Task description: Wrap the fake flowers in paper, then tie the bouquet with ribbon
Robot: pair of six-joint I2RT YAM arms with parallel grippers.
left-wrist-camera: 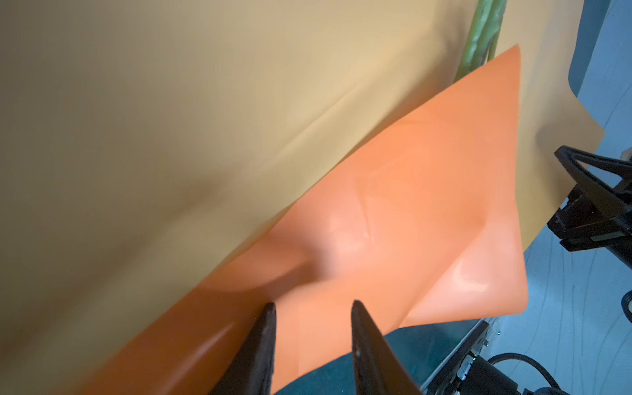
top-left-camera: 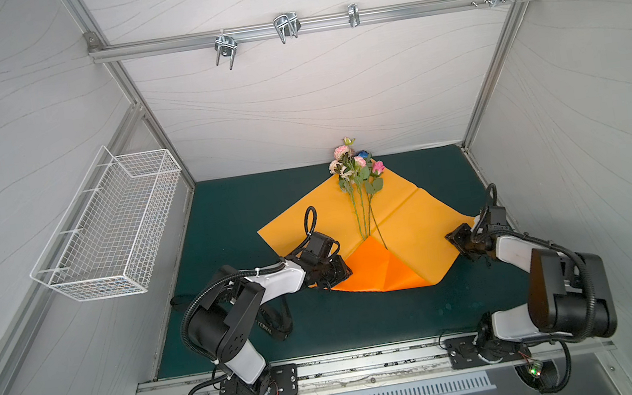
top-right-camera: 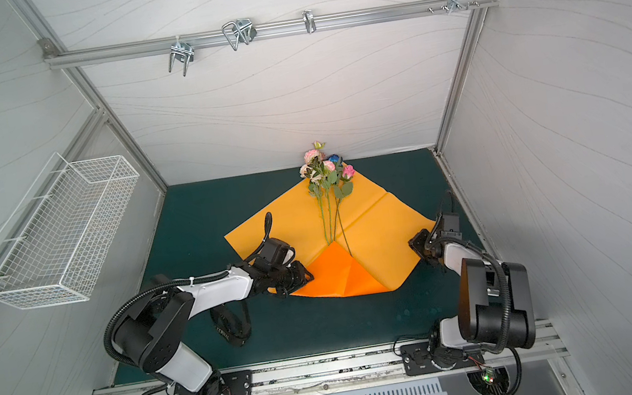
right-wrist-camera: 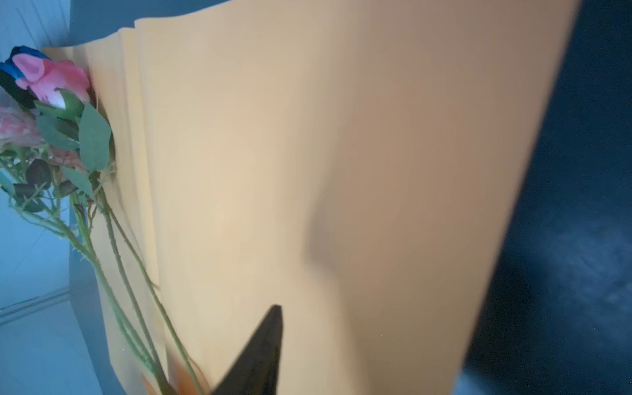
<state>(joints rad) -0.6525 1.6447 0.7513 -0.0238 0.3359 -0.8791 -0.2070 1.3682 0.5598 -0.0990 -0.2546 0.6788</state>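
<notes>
White panelled walls (top-left-camera: 313,102) close in a dark green table (top-left-camera: 324,327), and a white wire basket (top-left-camera: 110,236) hangs on the left wall. An orange wrapping paper (top-left-camera: 418,222) lies spread on the table like a diamond, its near corner folded up over it into a deeper orange flap (top-left-camera: 374,266). The bouquet of fake flowers (top-left-camera: 357,171) lies on the far half of the wrapping paper: pink, cream and one blue bloom reach past the far corner toward the back wall, and the thin green stems run down to the tip of the flap, one of them along its right edge. The left hand (left-wrist-camera: 313,304) sits at the flap's left end, its two fingers (left-wrist-camera: 263,342) plainly apart with the flap's edge across the gap. The right hand (top-left-camera: 454,238) is at the paper's right corner; in the right wrist view a single dark finger (right-wrist-camera: 266,338) shows against the paper and the other is hidden, but the hand is partly open. A black ribbon (top-left-camera: 278,325) with white lettering lies on the table under the left arm
</notes>
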